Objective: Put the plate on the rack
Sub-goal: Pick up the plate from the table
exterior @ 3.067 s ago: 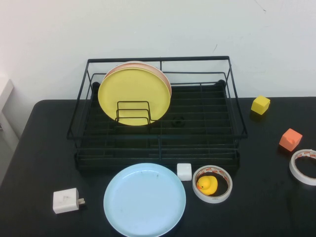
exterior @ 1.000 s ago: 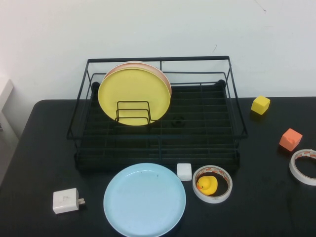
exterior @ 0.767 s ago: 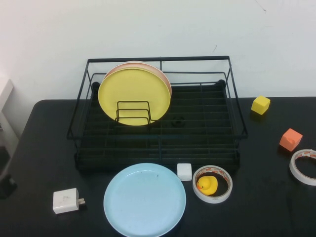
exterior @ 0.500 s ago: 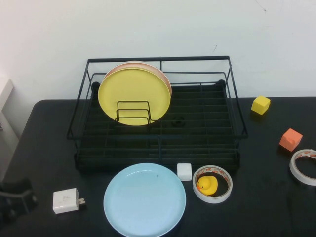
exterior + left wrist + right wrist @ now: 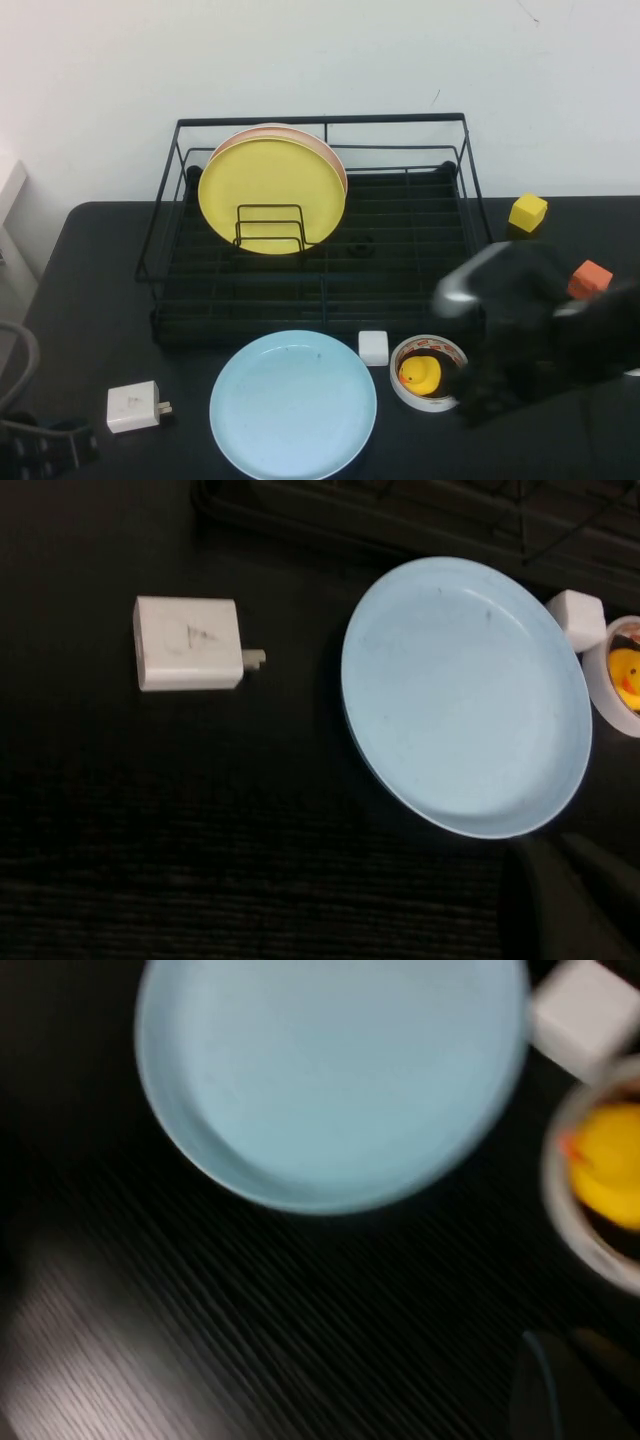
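Down at seven o'clock above the black table (image 5: pixel 90 300), the left gripper (image 5: pixel 45 452) hovers closed and empty, beside a white plug adapter (image 5: pixel 133 406). Next, the large round light blue plate (image 5: pixel 293 404) lies flat at six o'clock, just before the black wire dish rack (image 5: pixel 320 300), which holds an upright yellow plate (image 5: pixel 272 195). Rightward, at four o'clock, the right gripper (image 5: pixel 478 400) hovers closed and empty over a tape roll (image 5: pixel 425 396) ringing a yellow rubber duck (image 5: pixel 419 374).
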{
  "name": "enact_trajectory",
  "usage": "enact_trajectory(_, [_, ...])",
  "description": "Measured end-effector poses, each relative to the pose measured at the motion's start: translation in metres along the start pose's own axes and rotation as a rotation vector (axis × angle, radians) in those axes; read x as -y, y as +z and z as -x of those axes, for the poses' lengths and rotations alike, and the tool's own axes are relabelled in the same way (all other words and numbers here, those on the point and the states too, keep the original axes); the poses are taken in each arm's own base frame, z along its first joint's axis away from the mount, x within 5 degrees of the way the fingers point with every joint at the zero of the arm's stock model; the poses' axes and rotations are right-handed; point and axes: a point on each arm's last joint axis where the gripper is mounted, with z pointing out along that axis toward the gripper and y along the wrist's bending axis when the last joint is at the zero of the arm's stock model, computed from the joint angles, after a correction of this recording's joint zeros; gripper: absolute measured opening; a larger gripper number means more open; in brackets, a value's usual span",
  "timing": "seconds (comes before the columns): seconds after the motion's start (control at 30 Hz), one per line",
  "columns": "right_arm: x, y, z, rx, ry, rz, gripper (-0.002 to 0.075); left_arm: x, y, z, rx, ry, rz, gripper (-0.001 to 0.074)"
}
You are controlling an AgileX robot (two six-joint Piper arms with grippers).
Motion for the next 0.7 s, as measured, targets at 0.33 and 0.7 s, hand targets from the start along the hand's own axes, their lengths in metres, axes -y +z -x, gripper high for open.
enact_trajectory(0.33, [-0.008, 0.081, 0.031, -0.120, 0.146, 0.088, 0.0052, 0.000, 0.000, -0.002, -0.017, 0.006, -0.004, -0.0002])
enact_trajectory(0.7, [0.005, 0.128, 0.032, -0.179, 0.322, 0.088, 0.0391, 0.000, 0.000, -0.002, -0.017, 0.008, -0.004, -0.0002])
